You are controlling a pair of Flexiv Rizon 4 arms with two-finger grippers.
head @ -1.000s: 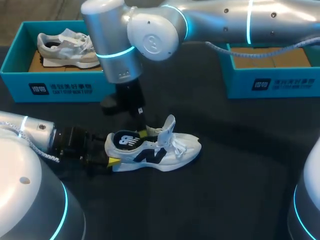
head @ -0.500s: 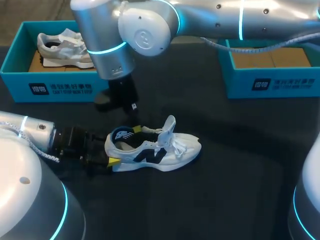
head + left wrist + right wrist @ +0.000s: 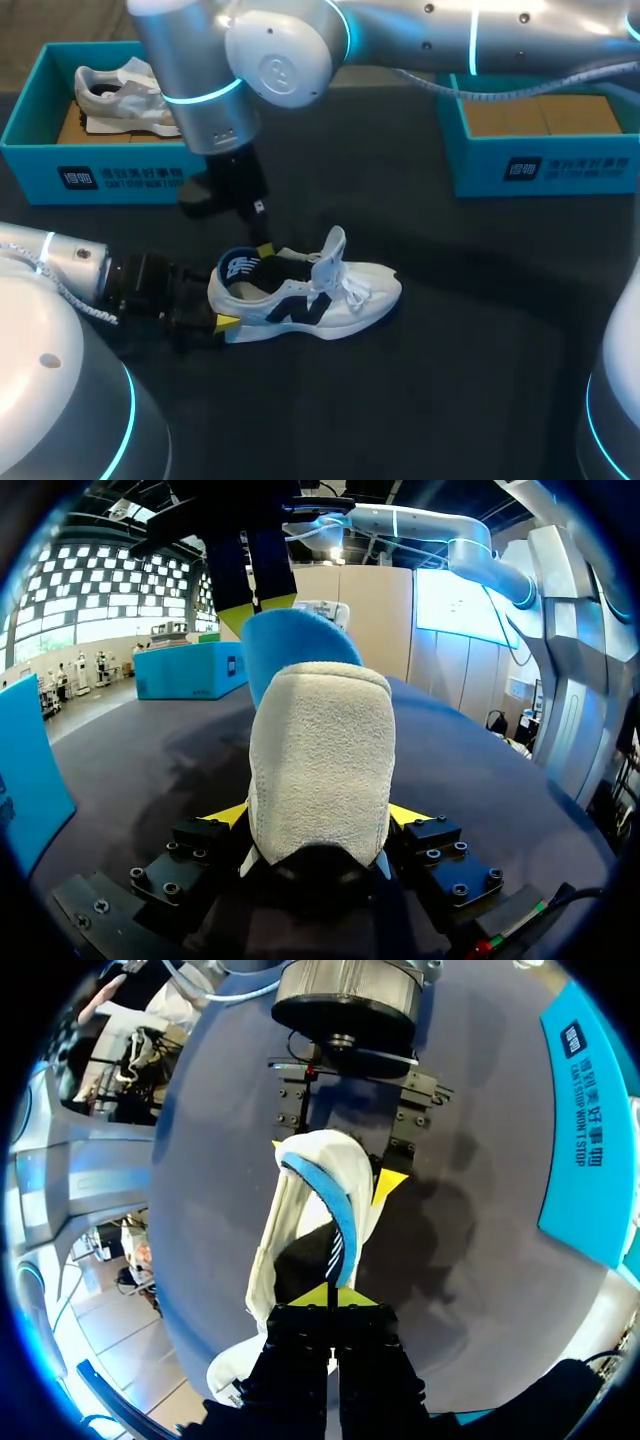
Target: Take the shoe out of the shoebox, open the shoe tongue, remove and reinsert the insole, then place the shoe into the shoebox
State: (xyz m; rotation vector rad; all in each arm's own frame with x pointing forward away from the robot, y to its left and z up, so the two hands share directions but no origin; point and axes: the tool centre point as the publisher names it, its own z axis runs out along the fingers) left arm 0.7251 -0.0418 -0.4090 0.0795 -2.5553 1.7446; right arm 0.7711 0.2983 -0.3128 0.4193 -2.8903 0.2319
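Note:
The white shoe [image 3: 330,295] lies on its sole mid-table, toe to the right, tongue lifted. My left gripper [image 3: 222,302] is shut on its heel; in the left wrist view the heel [image 3: 320,750] fills the gap between the two yellow fingers. My right arm reaches over from the right, and its gripper [image 3: 266,250] is shut on the blue insole [image 3: 240,268], which stands partly out of the shoe's opening. In the right wrist view the blue insole [image 3: 335,1220] runs from the closed yellow tips of the right gripper [image 3: 330,1298] toward the heel. The insole [image 3: 290,645] rises above the heel.
A teal shoebox [image 3: 110,180] at the back left holds a second shoe [image 3: 120,90]. Another teal box [image 3: 545,165] with cardboard inside stands at the back right. Dark bare tabletop surrounds the shoe in front and to the right.
My right arm has moved left and back, drawing the insole toward the heel and tilting it up out of the shoe. The left gripper and the shoe stayed put.

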